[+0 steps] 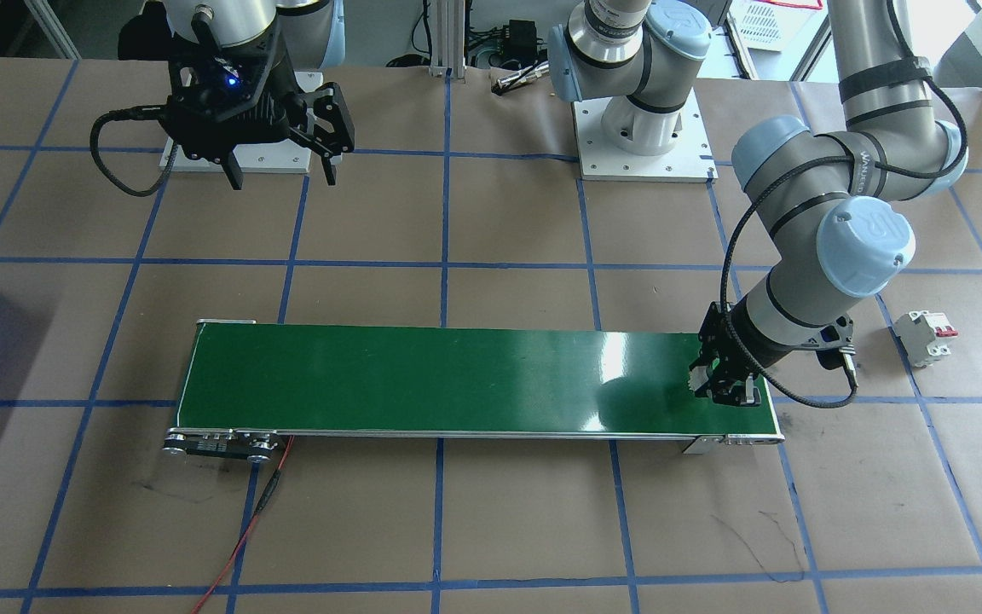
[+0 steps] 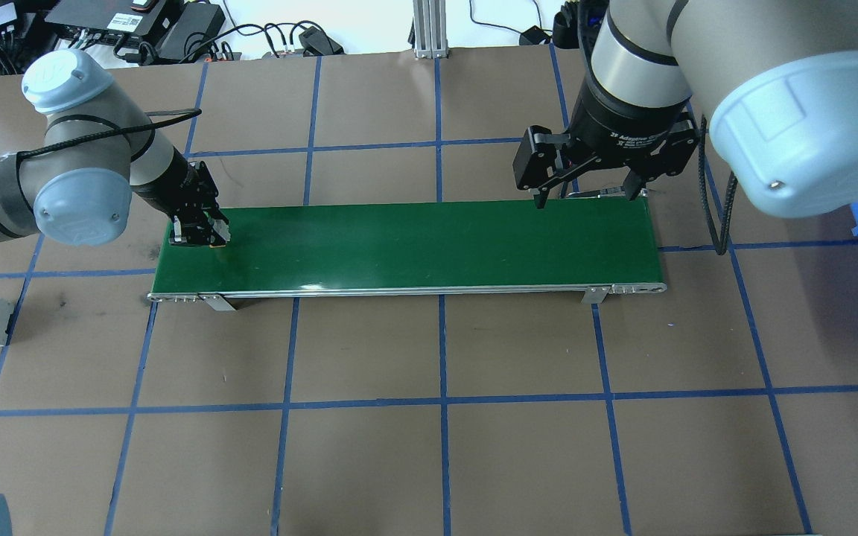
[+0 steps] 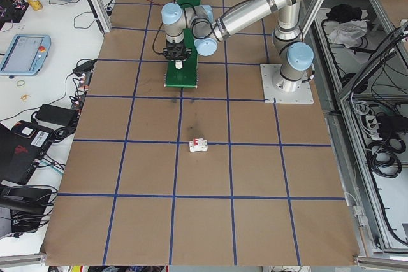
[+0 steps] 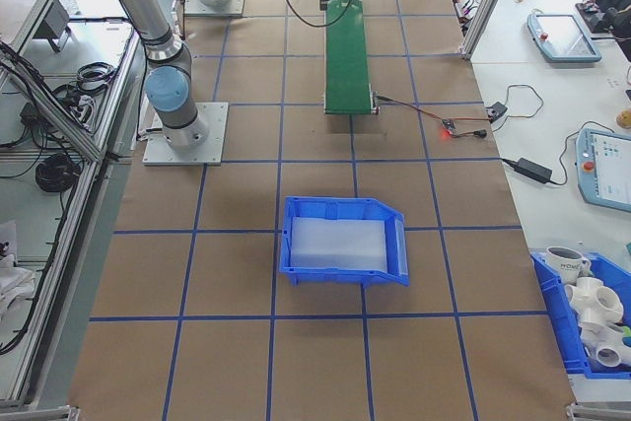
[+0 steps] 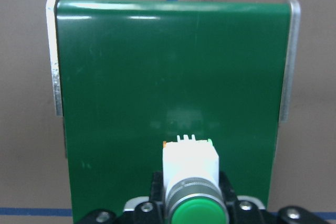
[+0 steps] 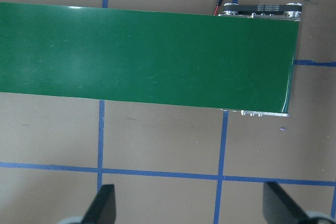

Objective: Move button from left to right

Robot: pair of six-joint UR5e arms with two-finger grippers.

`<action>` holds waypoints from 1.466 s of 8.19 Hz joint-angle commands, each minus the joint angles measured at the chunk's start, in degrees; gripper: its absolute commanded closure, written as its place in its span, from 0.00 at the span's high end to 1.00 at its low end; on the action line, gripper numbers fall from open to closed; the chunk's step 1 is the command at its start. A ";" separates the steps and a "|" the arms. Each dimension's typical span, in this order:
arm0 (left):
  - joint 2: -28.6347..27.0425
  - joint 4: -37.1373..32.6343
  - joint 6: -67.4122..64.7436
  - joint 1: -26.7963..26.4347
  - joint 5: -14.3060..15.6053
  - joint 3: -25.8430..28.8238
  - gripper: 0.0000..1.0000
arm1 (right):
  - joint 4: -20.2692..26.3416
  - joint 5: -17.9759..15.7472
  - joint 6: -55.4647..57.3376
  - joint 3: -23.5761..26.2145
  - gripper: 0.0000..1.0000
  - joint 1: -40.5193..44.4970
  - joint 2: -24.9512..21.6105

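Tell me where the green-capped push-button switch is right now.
The green-capped push-button switch is clamped in the left gripper at the left end of the green conveyor belt, on the overhead view's left.

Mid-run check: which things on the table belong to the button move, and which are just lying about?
Belongs to the job:
- button, held in the left gripper over the belt's left end
- green conveyor belt
- right gripper, open above the belt's right end

Just lying about:
- circuit breaker with red levers, off the belt
- blue bin
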 commanded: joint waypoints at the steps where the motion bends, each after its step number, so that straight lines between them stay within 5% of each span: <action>1: 0.00 3.98 0.42 -0.02 0.15 -2.81 0.05 | 0.10 -0.16 -0.03 0.00 1.00 0.00 0.00; 2: 0.00 3.89 0.42 -0.02 0.15 -2.82 0.34 | -0.07 -0.07 -0.21 0.00 1.00 0.00 0.00; 3: 0.18 3.81 0.60 -0.02 0.32 -2.82 0.75 | -0.42 -0.07 -0.29 0.00 1.00 0.00 0.00; 4: 0.52 3.28 0.25 -0.11 1.54 -2.56 0.89 | -0.77 0.02 -0.47 0.00 1.00 -0.09 0.09; 5: 0.88 3.28 -0.01 -0.45 1.64 -2.55 0.97 | -1.04 0.98 -0.30 0.09 1.00 -0.09 0.44; 8: 2.98 1.88 0.77 -1.42 2.51 -2.38 1.00 | -8.65 0.98 -3.63 0.09 1.00 -0.53 5.34; 9: 4.64 -2.13 6.52 -1.60 5.91 -0.46 1.00 | -11.39 1.33 -3.55 0.26 1.00 -0.53 9.80; 12: 7.38 -24.09 28.99 -1.69 6.39 12.08 1.00 | -25.27 1.78 -2.93 6.74 1.00 -0.53 18.01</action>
